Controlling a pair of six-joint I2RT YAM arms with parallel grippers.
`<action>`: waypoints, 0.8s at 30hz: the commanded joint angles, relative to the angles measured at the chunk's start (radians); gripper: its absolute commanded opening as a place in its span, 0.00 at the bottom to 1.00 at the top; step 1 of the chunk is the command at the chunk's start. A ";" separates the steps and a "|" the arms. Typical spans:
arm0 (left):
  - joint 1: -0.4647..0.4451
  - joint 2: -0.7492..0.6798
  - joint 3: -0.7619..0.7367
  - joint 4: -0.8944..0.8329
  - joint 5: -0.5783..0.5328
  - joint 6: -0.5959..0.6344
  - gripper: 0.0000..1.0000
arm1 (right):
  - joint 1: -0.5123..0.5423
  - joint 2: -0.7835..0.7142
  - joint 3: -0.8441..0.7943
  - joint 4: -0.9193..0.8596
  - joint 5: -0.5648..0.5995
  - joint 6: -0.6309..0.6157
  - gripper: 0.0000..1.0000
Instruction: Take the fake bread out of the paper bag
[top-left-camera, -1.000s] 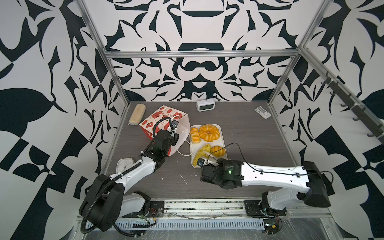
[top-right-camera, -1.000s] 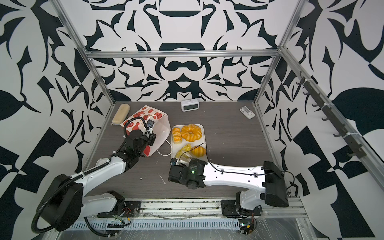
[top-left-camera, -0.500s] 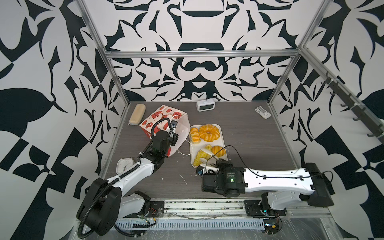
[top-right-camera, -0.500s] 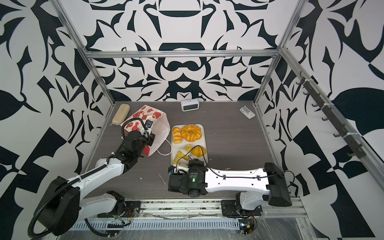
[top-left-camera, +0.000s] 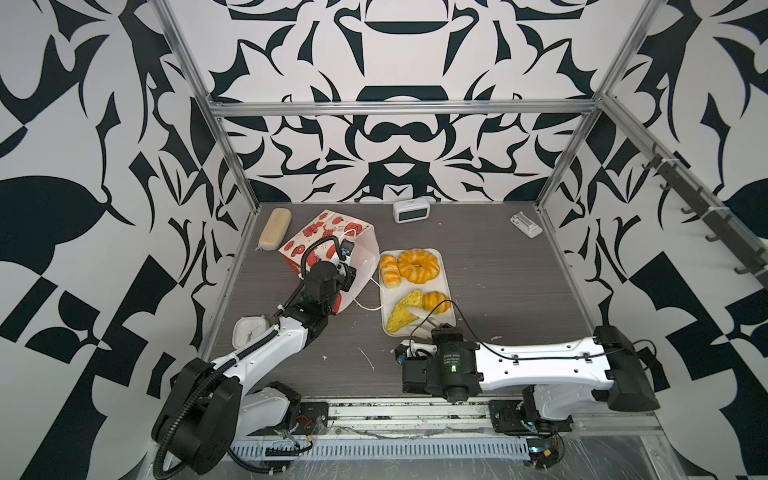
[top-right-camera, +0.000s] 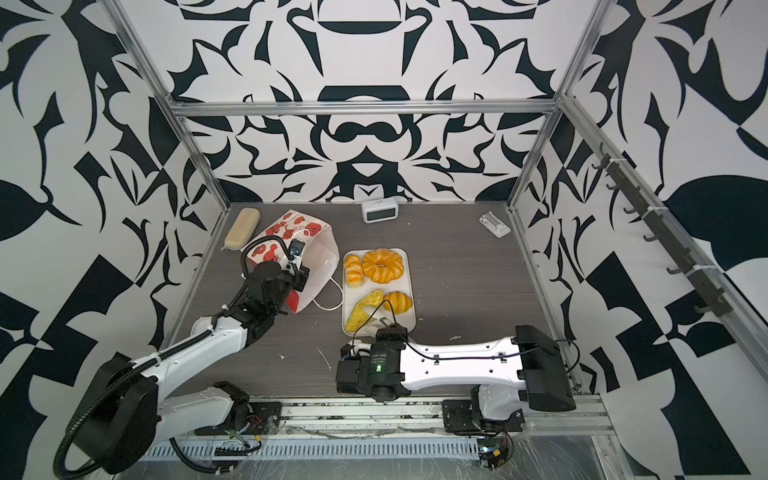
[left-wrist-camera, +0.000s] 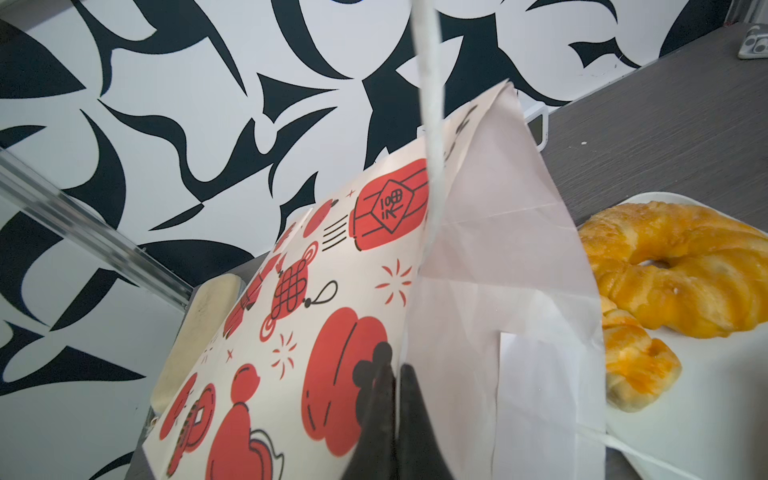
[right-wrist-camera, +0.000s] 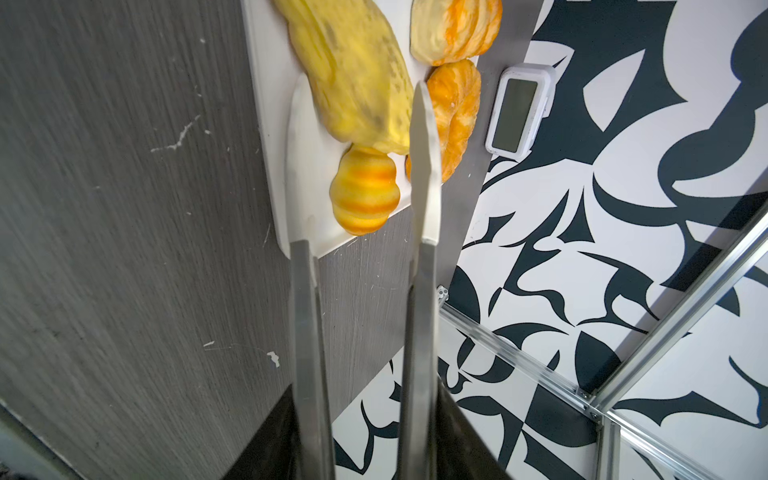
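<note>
The paper bag (top-left-camera: 322, 232) lies tipped on the table left of the white tray (top-left-camera: 444, 277), mouth toward the tray; its inside is mostly hidden. My left gripper (left-wrist-camera: 394, 372) is shut on the bag's mouth edge (top-left-camera: 353, 270). On the tray lies the fake bread: a ring loaf (top-left-camera: 418, 265), a ridged roll (top-left-camera: 389, 271), a yellow croissant (top-left-camera: 402, 316) and an orange croissant (top-left-camera: 436, 302). My right gripper (right-wrist-camera: 365, 386) is shut on metal tongs (right-wrist-camera: 422, 174) at the tray's near end (top-left-camera: 440, 330). The tongs' white tips stand apart and hold nothing, beside the yellow croissant (right-wrist-camera: 353, 75).
A beige oblong case (top-left-camera: 274, 228) lies at the back left by the wall. A digital clock (top-left-camera: 410, 211) stands at the back middle. A small white device (top-left-camera: 525, 224) is at the back right. A white round-faced clock (top-left-camera: 249, 332) sits beside my left arm.
My right arm has drawn back from the tray toward the table's front, and the tongs' tips have spread wider. The left gripper has kept its hold on the bag.
</note>
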 joint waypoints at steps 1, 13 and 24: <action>0.001 -0.014 -0.018 0.051 -0.008 -0.008 0.04 | 0.005 0.005 -0.005 -0.007 0.045 -0.018 0.49; 0.001 -0.012 -0.019 0.056 -0.006 -0.005 0.04 | -0.013 0.029 -0.021 0.051 0.071 -0.075 0.49; 0.001 -0.013 -0.019 0.056 -0.005 -0.005 0.04 | -0.056 0.042 -0.053 0.110 0.094 -0.128 0.49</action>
